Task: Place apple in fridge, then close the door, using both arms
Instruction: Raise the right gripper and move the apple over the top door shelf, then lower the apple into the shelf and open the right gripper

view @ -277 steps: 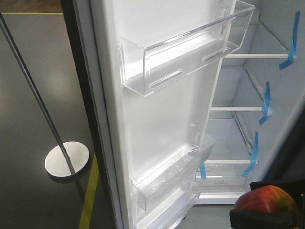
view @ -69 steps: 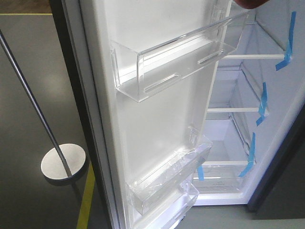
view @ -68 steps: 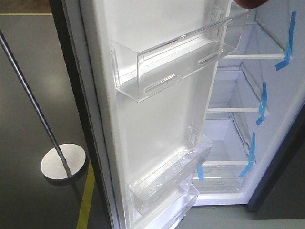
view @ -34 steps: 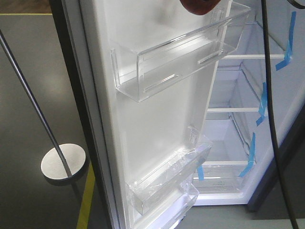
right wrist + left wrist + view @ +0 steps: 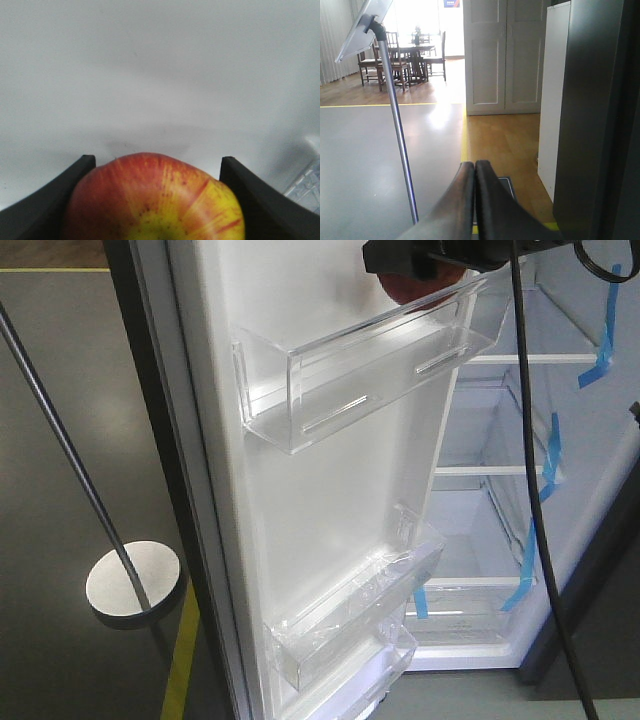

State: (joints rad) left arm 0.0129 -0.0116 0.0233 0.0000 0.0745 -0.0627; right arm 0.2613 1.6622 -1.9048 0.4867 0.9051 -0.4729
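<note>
The floor (image 5: 60,440) was dark grey with a yellow line, and a metal stand (image 5: 133,580) rested on its round base left of the open door (image 5: 330,500), whose white inner side carried clear bins. At the top of the front view the right end effector (image 5: 405,260) gripped the apple (image 5: 402,286), only a red sliver of it showing, just above the upper bin (image 5: 360,370) and not over the taped shelves (image 5: 520,470) of the fridge (image 5: 590,540). A black cable (image 5: 530,490) hung down in front of those shelves. Letting go there would likely have dropped the apple into the door bin or knocked it off the bin's rim, and the loose cable could have caught on that rim. The left wrist view showed a wood floor and white cupboards beyond; the left end effector (image 5: 474,200) was empty, its jaws pressed together, beside the door's dark outer face. In the right wrist view the apple sat squarely between the two black fingers (image 5: 47,197), touching both, with a plain white surface filling most of the view ahead.
</note>
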